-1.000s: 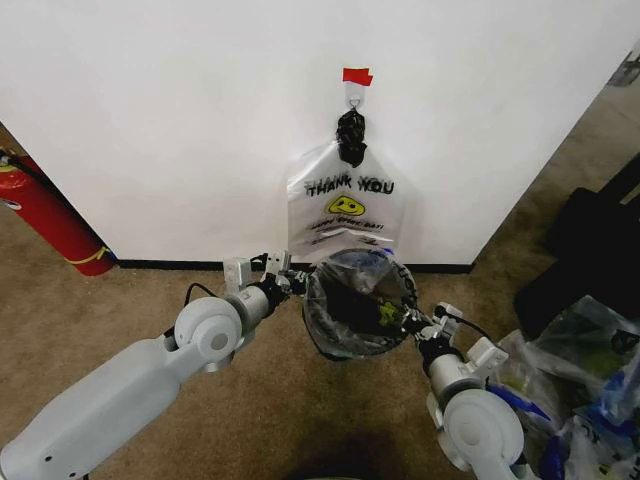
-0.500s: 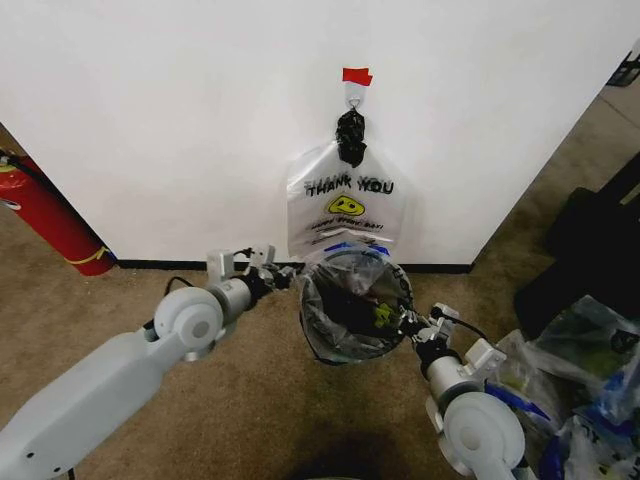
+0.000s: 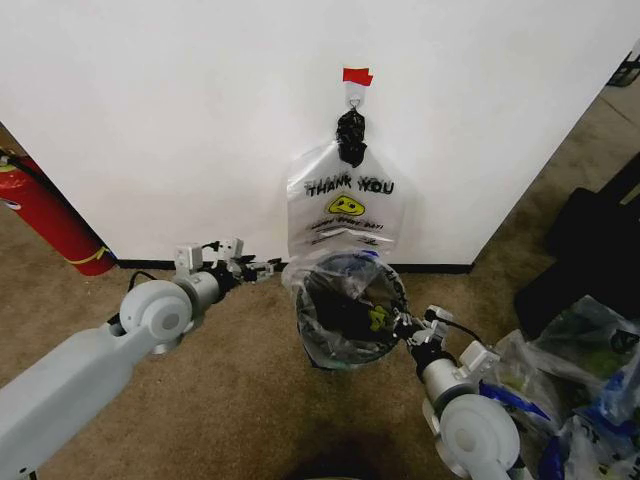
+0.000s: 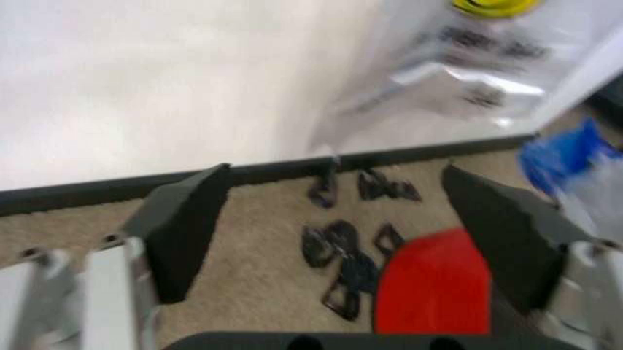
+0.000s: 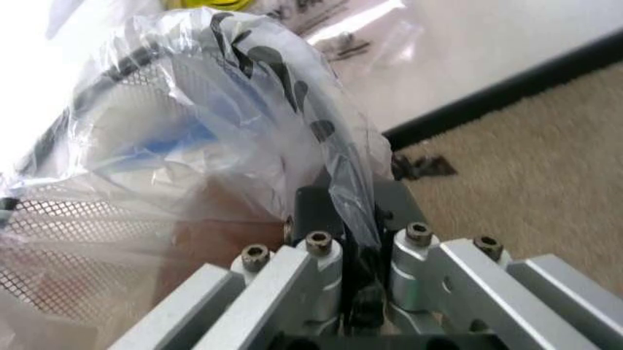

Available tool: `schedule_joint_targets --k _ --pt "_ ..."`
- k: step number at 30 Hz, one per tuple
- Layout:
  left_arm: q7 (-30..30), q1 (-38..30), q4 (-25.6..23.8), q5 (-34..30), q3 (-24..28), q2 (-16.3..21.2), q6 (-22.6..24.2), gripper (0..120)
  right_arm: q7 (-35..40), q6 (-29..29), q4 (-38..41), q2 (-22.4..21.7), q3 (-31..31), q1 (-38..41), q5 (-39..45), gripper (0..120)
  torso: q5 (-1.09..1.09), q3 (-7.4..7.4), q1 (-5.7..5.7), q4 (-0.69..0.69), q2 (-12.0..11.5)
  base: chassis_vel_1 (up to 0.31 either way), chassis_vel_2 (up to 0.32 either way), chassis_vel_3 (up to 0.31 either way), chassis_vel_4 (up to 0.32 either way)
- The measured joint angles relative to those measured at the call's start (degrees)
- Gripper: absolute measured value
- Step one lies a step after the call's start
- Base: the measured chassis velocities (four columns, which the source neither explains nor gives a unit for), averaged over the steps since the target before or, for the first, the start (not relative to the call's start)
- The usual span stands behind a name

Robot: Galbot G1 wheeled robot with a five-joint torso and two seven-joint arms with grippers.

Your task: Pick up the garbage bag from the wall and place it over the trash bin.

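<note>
Bin (image 3: 345,318) stands on carpet (image 3: 240,400) directly before me, close to wall (image 3: 200,110). Bag (image 3: 340,300) drawn over bin rim. Second bag (image 3: 346,208) hangs on wall from hook (image 3: 354,95), behind and above bin. My left gripper (image 3: 268,268) sits left of bin, apart from it, near baseboard. My right gripper (image 3: 398,322) at bin's right rim, on bag film. Extinguisher (image 3: 45,215) far left by wall. Stuffed bags (image 3: 570,380) on floor, far right.

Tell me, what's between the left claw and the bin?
Bare carpet in the head view. The open left claw stands apart from the bag-draped trash bin.
</note>
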Motion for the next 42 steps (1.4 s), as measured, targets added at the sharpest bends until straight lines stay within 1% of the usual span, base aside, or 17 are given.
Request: schedule_joint_targets --k 2,4,7,8,10,11,14,17,19,21,26,31,36,37,38,39,42 --pt "0.36 -0.49 1.91 -0.71 -0.33 -0.23 -0.88 99 -4.27 2.67 -1.31 -1.58 0.31 -0.06 -1.31 0 0.0 0.0 0.0 0.0 0.0 0.0 0.0 0.0 0.0" --pt "0.68 -0.89 2.88 -2.0 -0.38 -0.47 -1.02 100 -7.73 5.2 -2.56 -2.82 0.53 0.04 -2.26 0 -0.01 0.0 0.0 0.0 0.0 0.0 0.0 0.0 0.0" --pt "2.51 -1.83 3.59 -3.5 -0.16 -1.21 1.54 100 -14.73 10.74 -5.63 -4.87 0.57 1.16 -3.39 0 0.02 0.0 0.0 0.01 0.0 0.0 0.0 0.0 0.0" --pt "2.51 -1.83 3.59 -3.5 -0.16 -1.21 1.54 100 -14.73 10.74 -5.63 -4.87 0.57 1.16 -3.39 0 0.02 0.0 0.0 0.01 0.0 0.0 0.0 0.0 0.0" --pt "4.19 -3.09 4.87 -3.61 0.63 -2.63 3.47 100 -20.22 15.63 -8.32 -6.18 0.35 2.14 -4.31 0 0.0 0.0 0.0 0.0 0.0 0.0 0.0 0.0 0.0" --pt "4.31 -3.28 5.12 -3.69 0.74 -2.86 3.65 100 -21.16 16.34 -8.75 -6.41 0.32 2.32 -4.5 0 -0.01 0.0 0.0 0.0 0.0 0.0 0.0 0.0 0.0" --pt "5.68 -5.3 7.27 -5.34 1.34 -5.33 4.72 100 -26.66 20.07 -11.18 -7.75 0.24 3.32 -5.75 0 0.0 0.0 0.0 -0.01 0.0 0.0 0.0 0.0 0.0" --pt "7.53 -5.85 7.55 -6.12 1.49 -5.86 4.77 100 -27.92 20.79 -11.74 -8.26 0.26 3.42 -6.14 0 0.0 0.0 0.0 -0.01 0.0 0.0 0.0 0.0 0.0" --pt "10.84 -6.39 7.82 -6.5 1.85 -6.28 4.63 100 -28.8 21.08 -11.97 -8.82 0.27 3.5 -6.32 0 0.0 0.0 0.0 0.0 0.0 0.0 0.0 0.0 0.0" --pt "12.66 -6.78 8.15 -7.02 1.99 -6.75 4.56 100 -28.85 21.05 -11.99 -8.98 0.26 3.64 -6.33 0 0.01 0.0 0.0 0.0 0.0 0.0 0.0 0.0 0.0" --pt "15.25 -7.51 8.74 -8.11 2.25 -7.5 4.17 100 -28.47 20.59 -11.89 -9.16 0.25 3.69 -6.21 0 0.01 0.0 0.0 -0.01 0.0 0.0 0.0 0.0 0.0" --pt "16.87 -7.75 9.18 -6.54 3.57 -7.46 3.9 99 -28.04 20.28 -11.6 -9.17 0.42 3.58 -5.7 0 0.0 -0.01 0.0 0.0 0.01 0.0 0.0 0.0 0.0" --pt "18.96 -7.49 9.75 -4.53 4.98 -7.61 1.65 82 -26.11 18.51 -10.68 -9.3 0.13 3.72 -6.31 0 0.0 0.0 0.0 0.0 0.01 0.0 0.0 0.0 0.0" --pt "18.96 -7.49 9.75 -4.53 4.98 -7.61 1.65 82 -26.11 18.51 -10.68 -9.3 0.13 3.72 -6.31 0 0.0 0.0 0.0 0.0 0.01 0.0 0.0 0.0 0.0" --pt "19.34 -7.4 9.55 -4.5 5.01 -7.61 1.38 75 -25.65 18.24 -10.59 -9.36 0.09 3.91 -6.28 0 0.0 -0.01 0.0 0.0 0.01 0.0 0.0 0.0 0.0" --pt "19.5 -7.39 9.5 -4.49 5.02 -7.61 1.31 73 -25.52 18.19 -10.57 -9.39 0.1 3.95 -6.26 0 0.0 0.0 0.0 0.0 0.01 0.0 0.0 0.0 0.0" --pt "20.1 -7.37 9.22 -4.51 5.05 -7.46 1.22 59 -25.05 17.85 -10.51 -9.68 0.23 3.96 -5.93 0 0.0 0.0 0.0 0.0 0.01 0.0 0.0 0.0 0.0"
